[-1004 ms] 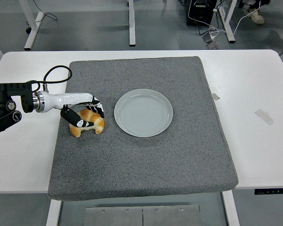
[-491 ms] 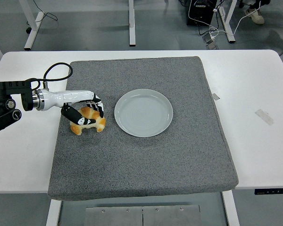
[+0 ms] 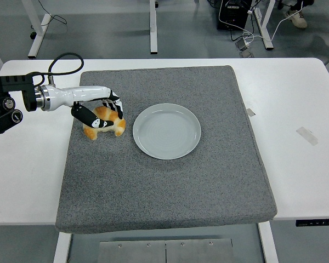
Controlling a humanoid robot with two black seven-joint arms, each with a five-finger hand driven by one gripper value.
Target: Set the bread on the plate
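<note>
A golden croissant-shaped bread (image 3: 112,125) is held just left of the pale grey plate (image 3: 166,131), which sits near the middle of the grey mat (image 3: 164,181). My left hand (image 3: 98,113) comes in from the left edge and has its black-and-white fingers curled over the top of the bread. The bread seems raised a little off the mat. The plate has nothing on it. My right arm is out of view.
The mat covers most of the white table (image 3: 296,98). Two scraps of tape (image 3: 307,135) lie on the table to the right of the mat. A black cable (image 3: 63,60) loops above the left forearm.
The left hand, shut on the bread, has risen and moved away from the near edge, carrying the bread up off the mat. The plate has not moved.
</note>
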